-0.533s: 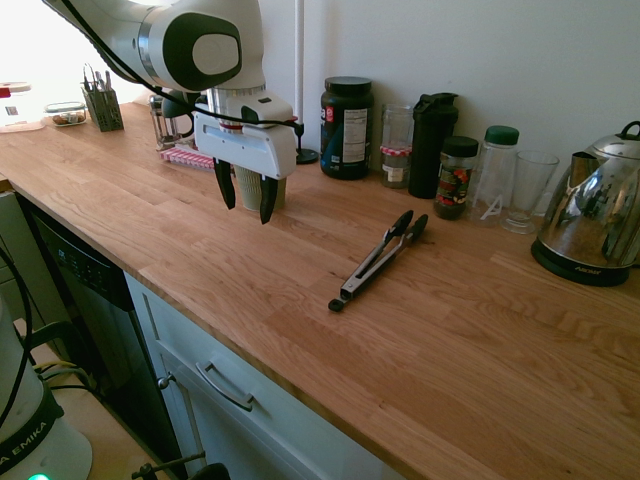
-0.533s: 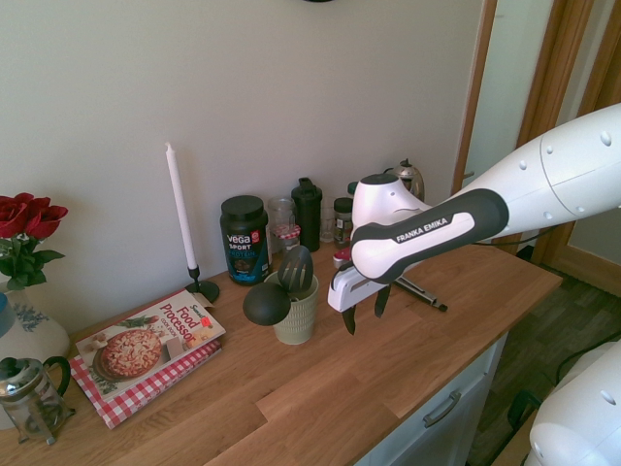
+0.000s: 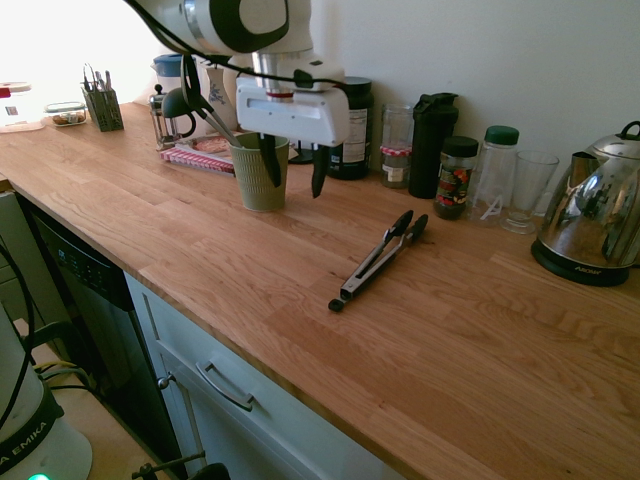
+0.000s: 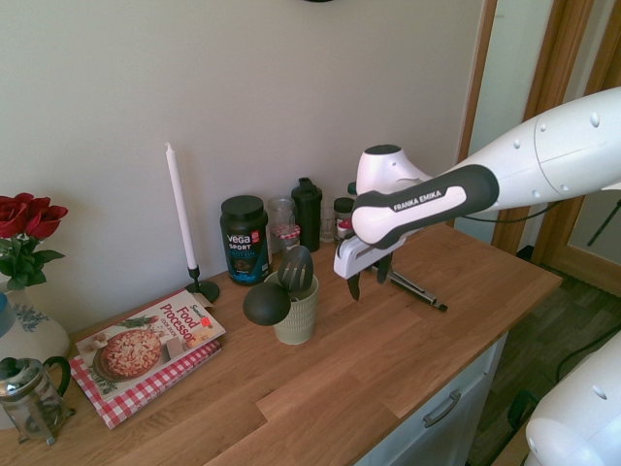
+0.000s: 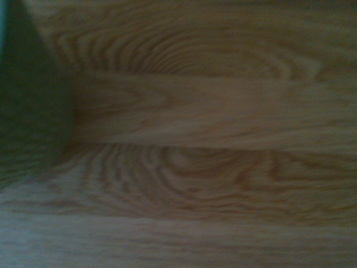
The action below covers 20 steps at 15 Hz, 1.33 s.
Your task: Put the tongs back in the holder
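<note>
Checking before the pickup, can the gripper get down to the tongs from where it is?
Probably yes. The tongs lie alone on bare counter, the open, empty gripper hangs beside the holder, and nothing stands between.

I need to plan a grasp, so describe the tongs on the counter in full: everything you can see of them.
The tongs are long and slim, with silvery metal arms, black tips and a black knob at the hinge end. They lie flat on the wooden counter, arms nearly together, knob toward the counter's front edge and tips toward the jars at the wall. Nothing but the counter touches them: the gripper hangs open in the air nearer the holder, apart from them. In the second exterior view the arm hides most of them.
</note>
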Tool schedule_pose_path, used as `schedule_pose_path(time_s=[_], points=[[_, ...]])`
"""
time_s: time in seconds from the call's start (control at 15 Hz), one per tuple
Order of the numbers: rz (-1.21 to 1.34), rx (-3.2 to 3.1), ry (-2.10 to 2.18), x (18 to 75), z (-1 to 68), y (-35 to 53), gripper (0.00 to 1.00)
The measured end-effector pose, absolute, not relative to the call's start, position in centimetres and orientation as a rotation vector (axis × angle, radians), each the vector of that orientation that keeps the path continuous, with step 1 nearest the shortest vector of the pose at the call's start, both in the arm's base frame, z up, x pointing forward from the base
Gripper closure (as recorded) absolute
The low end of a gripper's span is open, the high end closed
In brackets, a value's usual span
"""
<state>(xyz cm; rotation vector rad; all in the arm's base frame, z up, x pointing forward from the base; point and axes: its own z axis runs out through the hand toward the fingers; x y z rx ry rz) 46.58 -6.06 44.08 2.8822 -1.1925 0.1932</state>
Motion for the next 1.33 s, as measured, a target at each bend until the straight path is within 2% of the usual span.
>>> schedule_pose_path(time_s=[0.4, 1.0, 1.07, 1.33], points=[[0.15, 2.867, -1.195, 50.3, 43.1, -14.8, 0.0], [0.136, 2.886, -1.146, 54.6, 37.7, -16.4, 0.0], [0.131, 2.89, -1.144, 55.0, 37.2, -16.4, 1.0], [0.118, 2.906, -1.142, 55.9, 35.7, -17.1, 1.0]])
